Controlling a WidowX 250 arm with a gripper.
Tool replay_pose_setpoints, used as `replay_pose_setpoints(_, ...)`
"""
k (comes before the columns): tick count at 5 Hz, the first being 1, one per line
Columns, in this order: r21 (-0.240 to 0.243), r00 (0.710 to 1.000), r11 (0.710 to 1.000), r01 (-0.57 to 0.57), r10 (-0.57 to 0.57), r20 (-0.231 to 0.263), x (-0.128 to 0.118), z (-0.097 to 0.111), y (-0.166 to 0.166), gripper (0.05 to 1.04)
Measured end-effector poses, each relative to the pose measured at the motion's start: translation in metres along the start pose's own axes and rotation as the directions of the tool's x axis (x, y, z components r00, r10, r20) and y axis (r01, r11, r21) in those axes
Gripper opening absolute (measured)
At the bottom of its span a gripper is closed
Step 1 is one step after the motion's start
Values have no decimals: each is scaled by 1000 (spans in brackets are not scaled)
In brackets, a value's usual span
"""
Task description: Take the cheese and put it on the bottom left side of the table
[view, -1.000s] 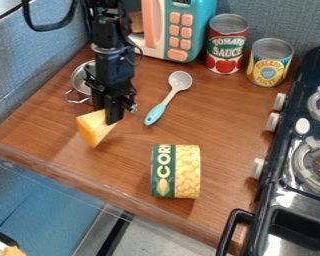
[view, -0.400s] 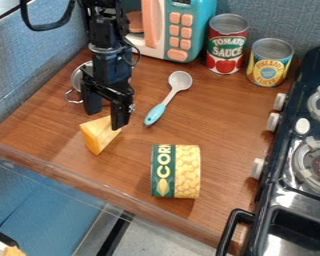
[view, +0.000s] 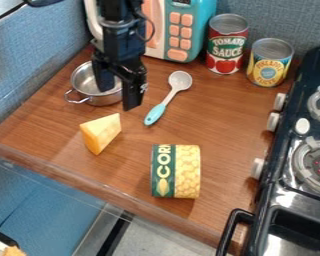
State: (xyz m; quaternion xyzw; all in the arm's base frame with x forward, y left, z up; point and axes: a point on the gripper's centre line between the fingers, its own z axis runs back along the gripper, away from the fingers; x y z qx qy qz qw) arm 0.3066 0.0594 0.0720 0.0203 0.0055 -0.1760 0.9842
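Note:
Above the table's back left part hangs the black gripper (view: 116,96), open, with a gap between its two fingers and nothing held. The yellow cheese wedge (view: 101,132) lies on the left part of the brown table (view: 132,167), a little below and left of the gripper and apart from it. Its pointed end faces the spoon.
A metal pot (view: 89,85) stands behind and left of the gripper. A spoon (view: 167,100) lies to its right, and a corn can (view: 175,171) on its side in front. Tomato (view: 227,44) and pineapple (view: 269,62) cans, a toy microwave (view: 179,30) and a stove (view: 303,150) border the table.
The gripper has opened and let go of the cheese, then moved up and to the right. The cheese now rests on the table by itself, and more of the pot shows.

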Motion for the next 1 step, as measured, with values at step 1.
replay_pose_setpoints(1,11,1000,999,31,-31,0,4,3,-6,1002)
